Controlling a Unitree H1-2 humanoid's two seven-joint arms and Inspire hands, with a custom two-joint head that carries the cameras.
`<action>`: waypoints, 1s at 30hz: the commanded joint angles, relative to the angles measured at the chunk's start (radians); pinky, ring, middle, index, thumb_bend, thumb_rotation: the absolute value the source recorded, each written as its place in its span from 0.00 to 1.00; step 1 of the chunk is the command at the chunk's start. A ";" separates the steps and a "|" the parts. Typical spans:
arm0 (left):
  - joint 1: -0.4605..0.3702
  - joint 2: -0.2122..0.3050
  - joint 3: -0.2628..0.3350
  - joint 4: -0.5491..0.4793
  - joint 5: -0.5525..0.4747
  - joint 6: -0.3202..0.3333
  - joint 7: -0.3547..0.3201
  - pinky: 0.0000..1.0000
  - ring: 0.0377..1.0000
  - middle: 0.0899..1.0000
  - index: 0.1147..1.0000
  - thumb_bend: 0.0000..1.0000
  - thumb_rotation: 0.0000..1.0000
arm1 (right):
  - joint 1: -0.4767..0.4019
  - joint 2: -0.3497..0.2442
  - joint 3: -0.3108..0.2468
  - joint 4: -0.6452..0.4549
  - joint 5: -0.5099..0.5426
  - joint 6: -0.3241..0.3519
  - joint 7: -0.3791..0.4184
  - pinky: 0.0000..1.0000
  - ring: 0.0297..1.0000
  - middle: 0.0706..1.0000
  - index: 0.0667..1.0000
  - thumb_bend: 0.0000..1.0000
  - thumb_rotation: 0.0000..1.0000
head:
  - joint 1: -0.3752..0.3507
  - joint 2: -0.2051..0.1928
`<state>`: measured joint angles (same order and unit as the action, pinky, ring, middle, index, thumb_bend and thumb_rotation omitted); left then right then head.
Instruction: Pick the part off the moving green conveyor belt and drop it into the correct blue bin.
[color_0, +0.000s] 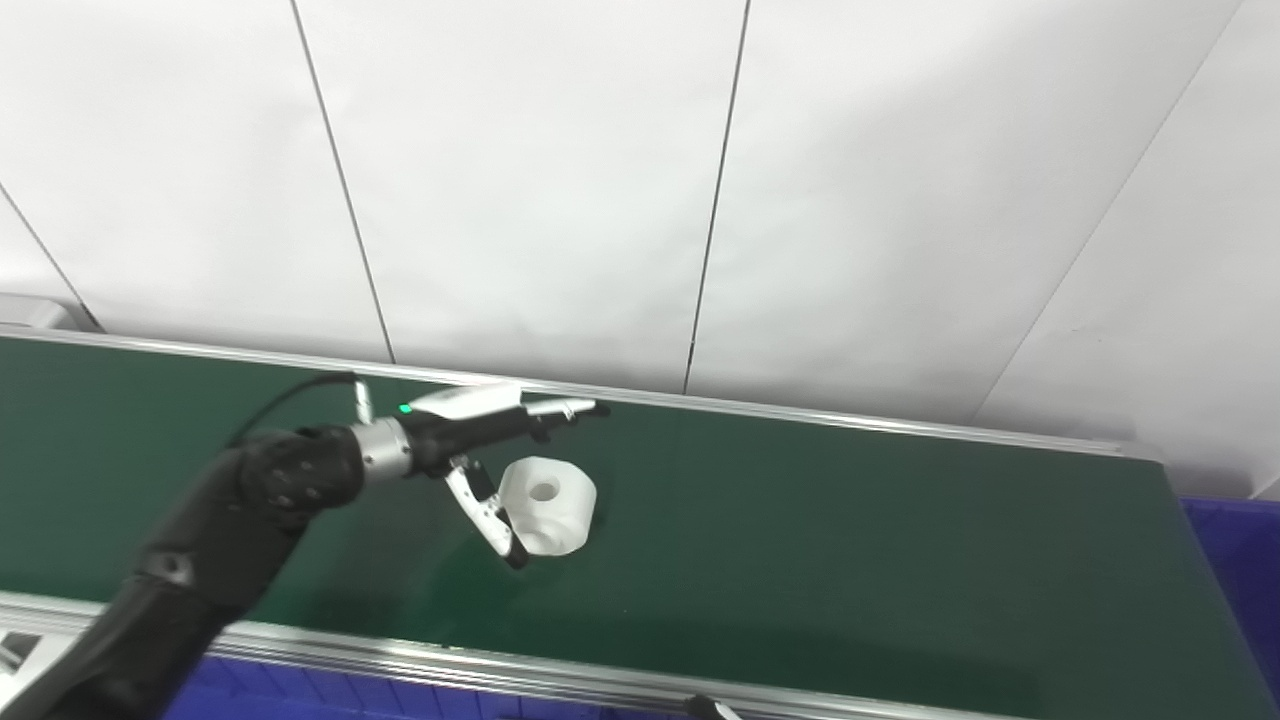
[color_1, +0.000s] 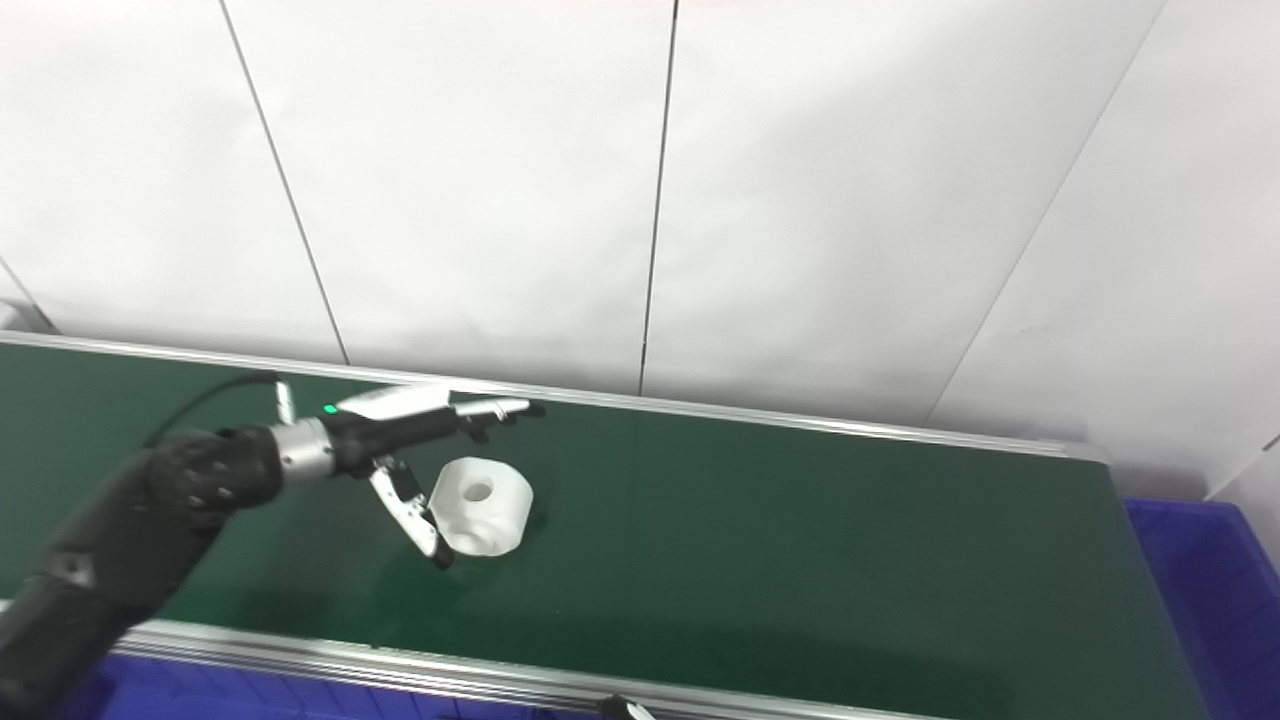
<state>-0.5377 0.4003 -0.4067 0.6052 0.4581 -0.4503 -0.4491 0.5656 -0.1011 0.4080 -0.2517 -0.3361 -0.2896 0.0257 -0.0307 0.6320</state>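
A white cylindrical part (color_0: 548, 505) with a hole in its face lies on the green conveyor belt (color_0: 850, 540), left of the middle. My left hand (color_0: 480, 440) reaches over the belt and is open. Its fingers (color_0: 560, 408) stretch out above and behind the part, and its thumb (color_0: 490, 515) hangs down against the part's left side. The part also shows in the right eye view (color_1: 483, 506), with the hand (color_1: 415, 432) around it. My right hand is out of view, apart from a small dark tip at the bottom edge (color_0: 705, 708).
A blue bin (color_0: 1235, 570) stands past the belt's right end. Another blue bin (color_0: 330, 695) lies under the belt's near rail at the bottom left. A white panelled wall (color_0: 640, 180) rises right behind the belt.
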 joint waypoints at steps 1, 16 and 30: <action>-0.052 -0.030 -0.065 0.094 0.101 -0.019 0.118 0.57 0.74 0.94 0.99 1.00 0.15 | 0.002 0.010 0.005 -0.029 -0.001 -0.025 0.001 0.76 0.86 0.90 0.86 0.29 0.63 | -0.004 -0.003; -0.041 -0.115 -0.330 0.313 0.170 -0.019 0.534 0.18 0.21 0.26 0.29 0.76 0.00 | 0.005 0.008 0.000 -0.041 -0.004 -0.021 -0.001 0.77 0.86 0.90 0.86 0.31 0.63 | -0.018 0.006; -0.026 -0.042 -0.286 0.158 -0.071 -0.019 0.435 0.11 0.13 0.13 0.10 0.68 0.00 | 0.010 0.008 0.010 -0.041 0.000 -0.023 0.005 0.78 0.87 0.91 0.87 0.31 0.67 | -0.015 0.028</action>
<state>-0.5768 0.3308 -0.6958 0.7737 0.3934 -0.4835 0.0301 0.5619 -0.1005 0.4104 -0.2707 -0.3415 -0.2894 0.0273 -0.0460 0.6565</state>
